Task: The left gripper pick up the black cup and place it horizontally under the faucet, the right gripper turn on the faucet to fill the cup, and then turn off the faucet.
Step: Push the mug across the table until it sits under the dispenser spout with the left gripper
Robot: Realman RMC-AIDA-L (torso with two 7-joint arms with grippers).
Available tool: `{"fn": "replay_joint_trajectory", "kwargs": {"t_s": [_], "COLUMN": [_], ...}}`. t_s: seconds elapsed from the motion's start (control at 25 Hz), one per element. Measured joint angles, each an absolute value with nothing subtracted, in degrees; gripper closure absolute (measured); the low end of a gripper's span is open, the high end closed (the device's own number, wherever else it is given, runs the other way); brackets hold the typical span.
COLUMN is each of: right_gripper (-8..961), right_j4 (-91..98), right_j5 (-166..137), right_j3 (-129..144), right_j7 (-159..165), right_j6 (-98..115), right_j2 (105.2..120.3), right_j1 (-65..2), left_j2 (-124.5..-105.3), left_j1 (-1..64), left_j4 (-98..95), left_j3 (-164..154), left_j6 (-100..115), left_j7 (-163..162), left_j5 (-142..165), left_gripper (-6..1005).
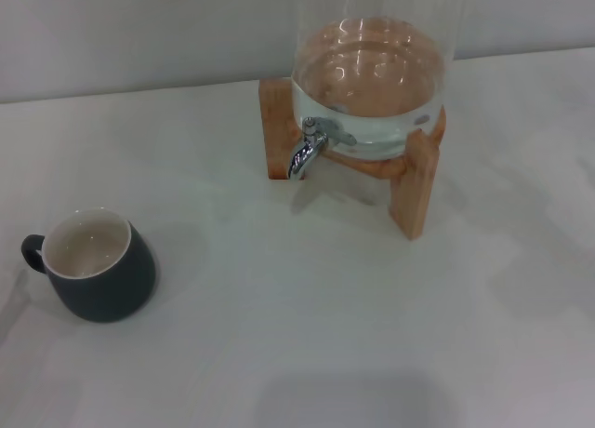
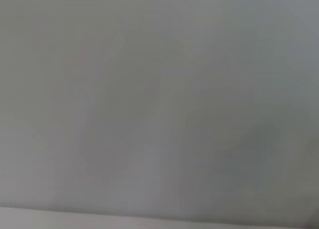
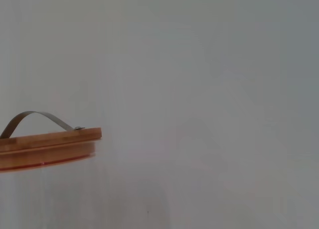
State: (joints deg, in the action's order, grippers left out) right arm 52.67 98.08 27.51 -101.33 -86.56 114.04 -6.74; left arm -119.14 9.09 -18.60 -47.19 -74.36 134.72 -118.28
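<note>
The squat, rounded charcoal black cup [image 1: 98, 267] with its cream-white inside stands upright on the white table [image 1: 307, 335], mouth up and apparently empty, its small loop handle turned away from the dispenser. It sits well apart from the small chrome faucet [image 1: 307, 151], whose curved spout points down from the clear glass water dispenser [image 1: 372, 84] resting on a light wooden stand [image 1: 414, 181]. Water shows in the lower part of the glass.

Neither the left gripper nor the right gripper appears in any view, so there are no fingers to place the cup against, and whether they are released or clenched cannot be told. The left wrist view shows only a plain grey surface; the right wrist view catches the dispenser's wooden lid [image 3: 47, 144] with its thin metal strap handle [image 3: 37, 118].

The cup looks like glazed ceramic: stiff, probably fairly heavy for its size, smooth enough to slip and liable to chip if knocked. Its bulging wall narrows toward the rim, so a pinch over the rim, one finger inside and one outside, on the side away from the handle, seems the surest hold
</note>
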Motion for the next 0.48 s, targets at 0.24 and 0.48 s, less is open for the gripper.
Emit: {"fn": "replay_joint_trajectory", "kwargs": {"t_s": [0.24, 0.48], "right_gripper": [324, 324], "right_j4": [52.64, 52.64], "right_j5": [98.18, 98.24], "right_j3": [27.43, 27.4], "right_j7": [-101.34, -101.39], "right_j6": [-86.57, -86.57], "right_j2": [114.16, 114.19], "right_j1": [-6.7, -6.68], "left_j2": [-119.26, -119.27], "left_j1": [9.34, 9.48], "left_j4": [-17.86, -16.86], "left_j3": [-47.18, -47.07], "left_j6": [-73.38, -72.25], "left_j7": [138.97, 142.73], "left_j5": [-118.23, -118.23], "left_gripper": [120, 121]}}
